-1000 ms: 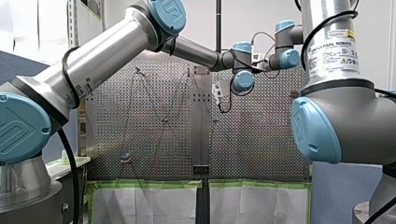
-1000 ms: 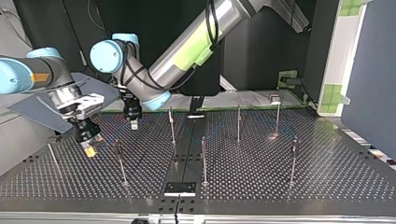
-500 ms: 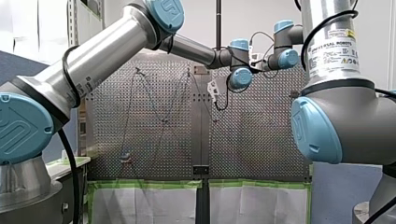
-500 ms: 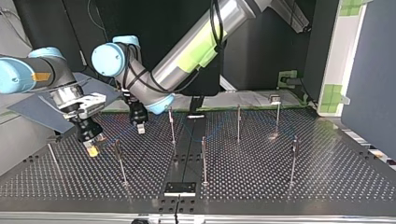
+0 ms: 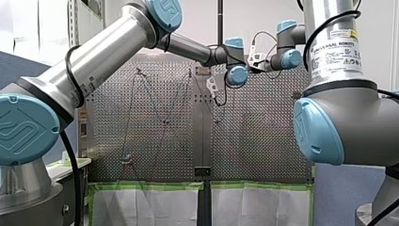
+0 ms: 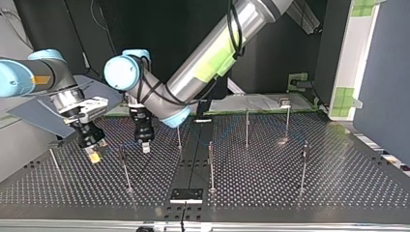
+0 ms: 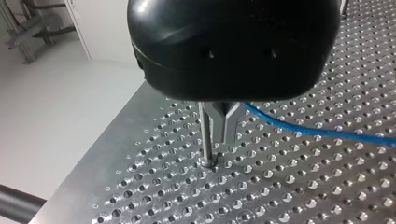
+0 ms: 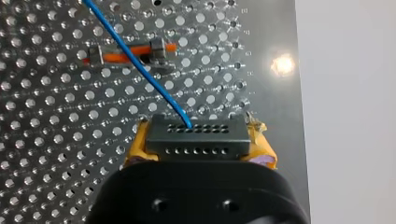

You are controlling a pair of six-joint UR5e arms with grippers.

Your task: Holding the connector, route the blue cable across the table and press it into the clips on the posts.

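My right gripper (image 8: 198, 154) has its yellow pads shut on the dark connector (image 8: 195, 139). The blue cable (image 8: 140, 60) leaves the connector and runs ahead over a clip with an orange insert (image 8: 126, 55). In the top view this gripper (image 6: 95, 155) hangs low at the left. My left gripper (image 6: 144, 146) is beside it, between two posts (image 6: 124, 169) (image 6: 178, 131). In the left wrist view its metal fingers (image 7: 229, 126) are shut just above the table, clear of a thin rod (image 7: 205, 144). The blue cable (image 7: 327, 134) runs out sideways from behind them; whether they pinch it is hidden.
Several more thin posts (image 6: 211, 164) (image 6: 246, 126) (image 6: 303, 164) stand across the perforated table (image 6: 270, 193). A small black block (image 6: 186, 195) sits at the top view's near edge. Green-taped sheets (image 5: 150, 202) hang below the table in the front view.
My left gripper has moved nearer and slightly right in the top view, coming down between the two posts. My right gripper with the connector has stayed almost still.
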